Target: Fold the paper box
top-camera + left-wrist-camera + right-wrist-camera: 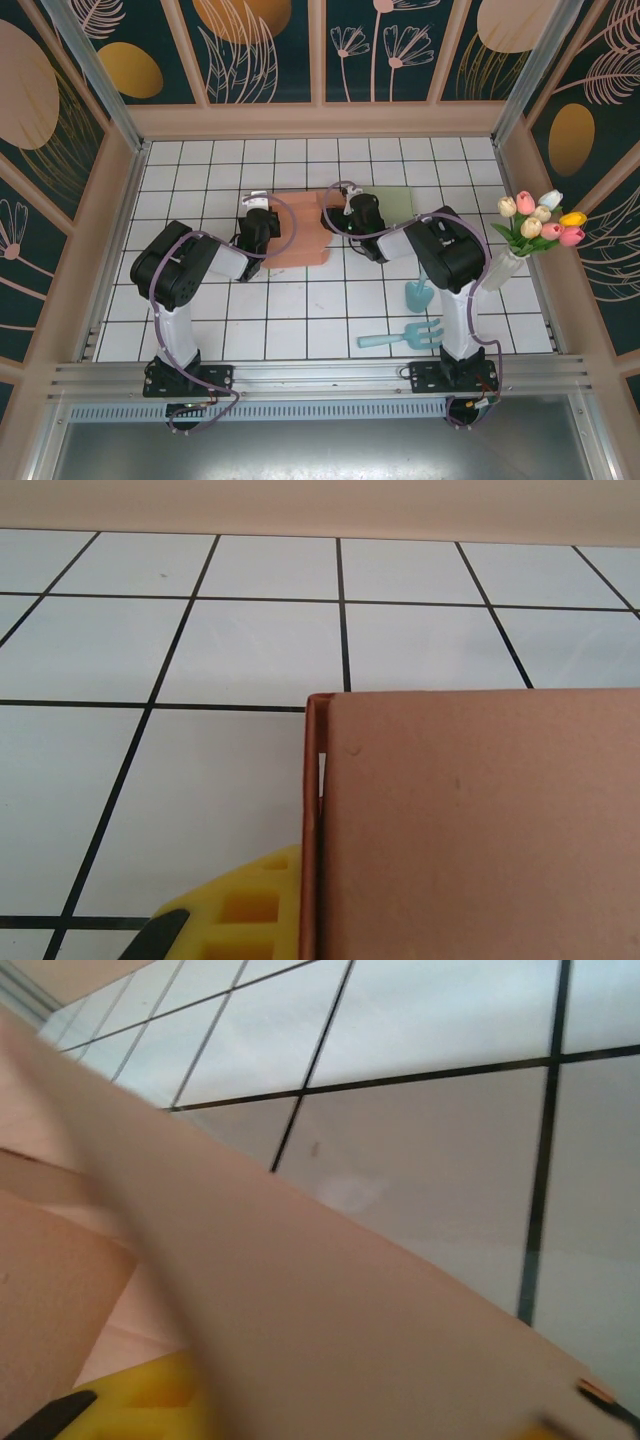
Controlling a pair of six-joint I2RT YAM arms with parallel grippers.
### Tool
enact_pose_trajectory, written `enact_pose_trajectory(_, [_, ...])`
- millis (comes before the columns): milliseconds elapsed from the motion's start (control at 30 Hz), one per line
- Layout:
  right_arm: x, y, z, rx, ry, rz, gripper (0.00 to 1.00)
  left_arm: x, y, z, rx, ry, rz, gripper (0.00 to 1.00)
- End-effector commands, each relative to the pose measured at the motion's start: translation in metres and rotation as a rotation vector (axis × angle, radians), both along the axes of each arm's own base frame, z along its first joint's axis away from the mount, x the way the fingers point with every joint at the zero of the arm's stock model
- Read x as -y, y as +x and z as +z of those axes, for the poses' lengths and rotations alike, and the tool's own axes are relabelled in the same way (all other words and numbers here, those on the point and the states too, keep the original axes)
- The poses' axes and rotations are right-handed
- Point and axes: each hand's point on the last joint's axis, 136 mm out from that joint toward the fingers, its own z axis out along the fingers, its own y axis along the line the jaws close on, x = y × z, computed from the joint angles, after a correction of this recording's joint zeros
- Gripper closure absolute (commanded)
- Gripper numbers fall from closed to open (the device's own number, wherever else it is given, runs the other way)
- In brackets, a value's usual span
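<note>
The left gripper [260,223] was pinched shut on an edge of the flat salmon-pink paper box [303,240], seemingly anchoring it; the right gripper [343,216] was partly open.

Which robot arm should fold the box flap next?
Probably the right. On the right arm, a raised flap of the paper box leans over the jaws; the left arm has its jaws shut on the opposite edge.
</note>
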Motion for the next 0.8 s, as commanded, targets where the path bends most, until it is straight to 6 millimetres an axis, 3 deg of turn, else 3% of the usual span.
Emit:
enact_pose_trajectory(0, [-0.026, -0.005, 0.025, 0.092, 0.058, 0.115, 0.59, 0.004, 0.002, -0.008, -0.025, 0.007, -0.004, 1.00])
enact_pose_trajectory(400, [-0.063, -0.022, 0.022, 0.109, 0.027, 0.218, 0.59, 0.004, 0.005, -0.010, -0.040, 0.012, 0.006, 1.00])
enact_pose_trajectory(533, [-0.059, -0.024, 0.025, 0.114, 0.027, 0.211, 0.59, 0.005, 0.008, -0.013, -0.061, 0.023, 0.012, 1.00])
enact_pose_trajectory(633, [-0.052, -0.035, 0.043, 0.161, -0.017, 0.225, 0.59, 0.009, 0.014, -0.018, -0.118, 0.042, 0.009, 1.00])
enact_pose_trajectory(767, [-0.021, -0.047, 0.078, 0.247, -0.090, 0.141, 0.58, 0.022, 0.015, -0.022, -0.206, 0.024, -0.032, 1.00])
